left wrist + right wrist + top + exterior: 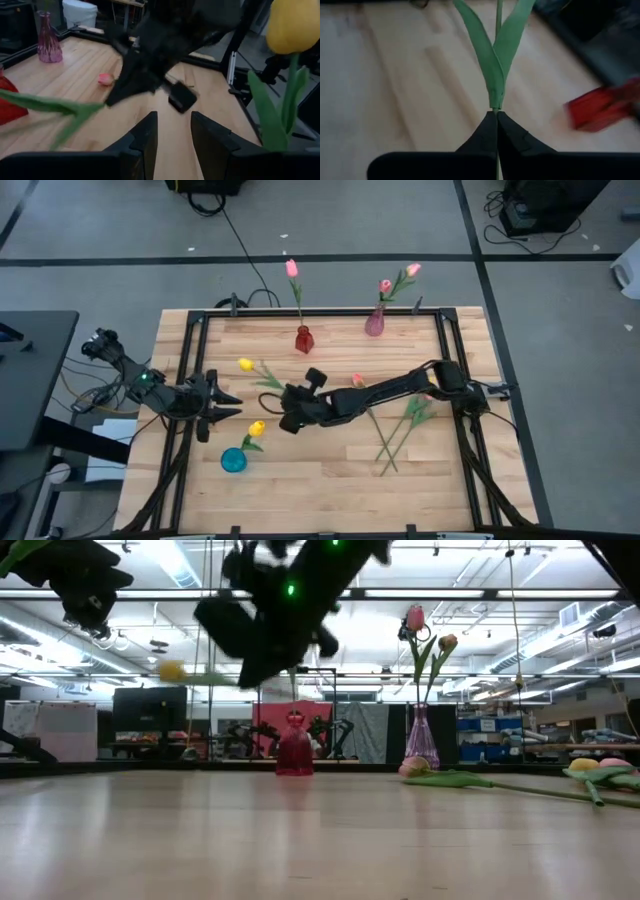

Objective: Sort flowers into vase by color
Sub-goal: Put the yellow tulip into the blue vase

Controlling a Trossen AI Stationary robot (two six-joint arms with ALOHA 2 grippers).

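Observation:
My right gripper (287,398) reaches to the table's middle left and is shut on a yellow tulip (246,364), held well above the table in the low view (172,670). My left gripper (226,406) is open and empty, just left of it, its fingers (150,131) pointing at the right gripper. A blue vase (233,460) near the front left holds one yellow tulip (257,427). A red vase (303,339) at the far edge holds a pink tulip (291,268). A purple vase (375,322) holds two pink tulips (386,285). My right gripper pinches the yellow tulip's thin green stem (495,109) between its two fingertips, just below where the two leaves branch off. The fingers lie along the stem. The tulip is lifted clear of the table, with its stem about level and its head toward the far left.
Several loose tulips (402,420) lie on the table's right half under the right arm, and a salmon bud (358,380) lies near the middle. A black frame (190,350) runs along the table's edges. Bare wood shows at the near middle.

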